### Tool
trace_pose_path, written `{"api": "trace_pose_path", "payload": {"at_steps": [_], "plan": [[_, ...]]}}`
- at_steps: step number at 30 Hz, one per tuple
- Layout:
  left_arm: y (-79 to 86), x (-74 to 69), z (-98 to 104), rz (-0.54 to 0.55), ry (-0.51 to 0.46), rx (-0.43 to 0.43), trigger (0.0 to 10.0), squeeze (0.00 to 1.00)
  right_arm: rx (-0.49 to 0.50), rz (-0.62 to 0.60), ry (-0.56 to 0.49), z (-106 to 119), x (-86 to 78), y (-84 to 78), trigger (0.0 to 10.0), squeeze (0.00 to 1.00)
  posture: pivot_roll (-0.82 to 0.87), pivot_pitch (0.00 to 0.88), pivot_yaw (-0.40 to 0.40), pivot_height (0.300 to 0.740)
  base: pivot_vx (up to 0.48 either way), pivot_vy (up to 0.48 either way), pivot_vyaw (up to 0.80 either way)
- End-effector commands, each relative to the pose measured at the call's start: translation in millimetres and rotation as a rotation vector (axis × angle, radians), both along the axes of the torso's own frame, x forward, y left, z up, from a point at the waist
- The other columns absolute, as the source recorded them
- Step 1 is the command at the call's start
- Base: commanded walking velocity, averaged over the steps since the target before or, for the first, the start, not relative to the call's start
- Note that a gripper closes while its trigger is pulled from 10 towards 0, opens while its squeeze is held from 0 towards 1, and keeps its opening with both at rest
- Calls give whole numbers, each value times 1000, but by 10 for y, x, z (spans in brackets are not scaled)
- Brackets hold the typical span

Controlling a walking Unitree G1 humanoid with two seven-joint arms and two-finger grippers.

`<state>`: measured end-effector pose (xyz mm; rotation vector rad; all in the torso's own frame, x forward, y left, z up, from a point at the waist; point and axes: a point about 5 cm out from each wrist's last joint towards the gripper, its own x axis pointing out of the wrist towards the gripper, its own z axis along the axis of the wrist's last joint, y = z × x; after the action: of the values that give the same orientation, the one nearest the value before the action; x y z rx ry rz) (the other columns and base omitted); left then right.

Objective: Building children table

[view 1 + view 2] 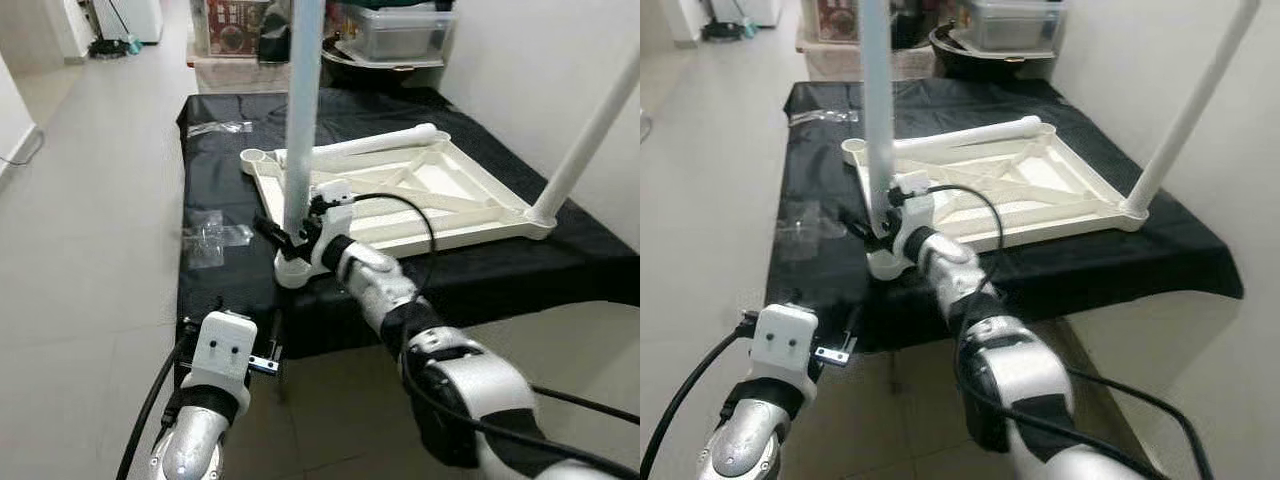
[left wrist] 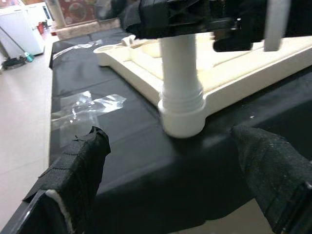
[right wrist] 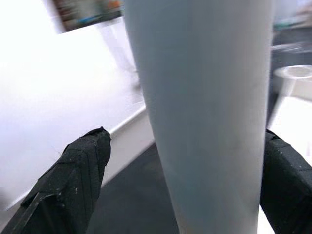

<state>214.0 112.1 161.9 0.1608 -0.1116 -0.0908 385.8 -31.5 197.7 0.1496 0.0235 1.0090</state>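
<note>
Right wrist view settles the key relation: pale table leg (image 3: 209, 112) standing upright between the two black fingers (image 3: 68, 180), long axis vertical, running straight through the right gripper (image 1: 295, 232). Fingers spread either side of the leg; whether the pads actually press on it, impossible to tell. Seated in the corner socket (image 2: 181, 117) of the upturned white tabletop (image 1: 400, 195), at the near left corner of the black-covered table (image 1: 215, 190), close to its front edge. Right arm plainly the nearer one, reaching forward to the leg just above the socket.

Left gripper (image 2: 175, 180) wide open, holding nothing, hovering low before the front edge of the table and aimed at the same socket. Likely step: turning or pressing the leg home in its socket.

Second leg (image 1: 595, 130) already upright at the near right corner. Third leg (image 1: 375, 145) lying flat along the far side of the tabletop. Clear plastic wrap (image 1: 205, 240) near the left edge, well clear of the work.
</note>
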Motion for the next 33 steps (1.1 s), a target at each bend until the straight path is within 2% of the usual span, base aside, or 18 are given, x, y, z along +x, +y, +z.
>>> {"api": "trace_pose_path", "payload": {"at_steps": [1, 3, 5, 12, 13, 17, 18, 19, 21, 22, 25, 26, 27, 28, 29, 30, 32, 33], "plan": [[-11, -1, -8, -5, -4, 5, 10000, 0, -52, 230, 48, -92, -140, 193, 10000, 0, 77, 54, -88, 740, 0, 0, 0], [-11, -1, -8, -5, -4, 5, 10000, 0, -52, 230, 48, -92, -140, 193, 10000, 0, 77, 54, -88, 740, 0, 0, 0], [-4, -4, 2, 1, -7, 6, 10000, 0, -137, 398, 32, -110, -249, 354, 10000, 0, 95, 64, -98, 740, 0, 0, 0], [2, -17, 5, 7, -6, 6, 10000, 0, -206, 448, -14, -111, -325, 544, 10000, 0, 100, 70, -104, 740, 0, 0, 0], [3, -23, 3, 9, -5, 5, 10000, 0, -221, 422, -29, -107, -330, 600, 0, 0, 101, 73, -106, 740, 0, 0, 0], [10, -32, 0, 16, -4, 5, 10000, 0, -204, 266, -82, -51, -280, 669, 0, 0, 102, 77, -108, 740, 0, 0, 0], [10, -32, 0, 16, -4, 5, 10000, 0, -204, 266, -82, -51, -280, 669, 0, 0, 102, 77, -108, 740, 0, 0, 0], [12, -32, -3, 17, -4, 5, 10000, 0, -188, 189, -90, -31, -240, 647, 0, 0, 102, 77, -108, 740, 0, 0, 0], [12, -32, -3, 17, -4, 5, 10000, 0, -188, 189, -90, -31, -240, 647, 0, 0, 102, 77, -108, 740, 0, 0, 0], [9, -31, -6, 16, -3, 4, 10000, 0, -173, 99, -85, -22, -189, 603, 0, 0, 102, 77, -108, 740, 0, 0, 0], [-6, -29, -15, 11, 0, 0, 10000, 0, -165, -326, -53, -45, 4, 357, 0, 0, 82, 79, -99, 740, 0, 0, 0], [-6, -29, -15, 11, 0, 0, 10000, 0, -165, -326, -53, -45, 4, 357, 0, 0, 82, 79, -99, 740, 0, 0, 0], [-3, -27, -17, 11, 0, 0, 10000, 0, -157, -506, -20, -69, 63, 236, 0, 0, 79, 80, -97, 740, 0, 0, 0], [-3, -27, -17, 11, 0, 0, 10000, 0, -157, -506, -20, -69, 63, 236, 0, 0, 79, 80, -97, 740, 0, 0, 0], [-1, -25, -17, 10, 0, 1, 10000, 0, -146, -648, 12, -94, 97, 135, 0, 0, 79, 80, -97, 740, 0, 0, 0], [-1, -25, -17, 10, 0, 1, 10000, 0, -146, -648, 12, -94, 97, 135, 0, 0, 79, 80, -97, 740, 0, 0, 0], [0, -21, -20, 7, 1, 2, 10000, 0, -79, -943, 119, -178, 112, -39, 0, 0, 79, 77, -96, 740, 0, 0, 0], [0, -21, -20, 7, 1, 2, 10000, 0, -79, -943, 119, -178, 112, -39, 0, 0, 79, 77, -96, 740, 0, 0, 0]]}}
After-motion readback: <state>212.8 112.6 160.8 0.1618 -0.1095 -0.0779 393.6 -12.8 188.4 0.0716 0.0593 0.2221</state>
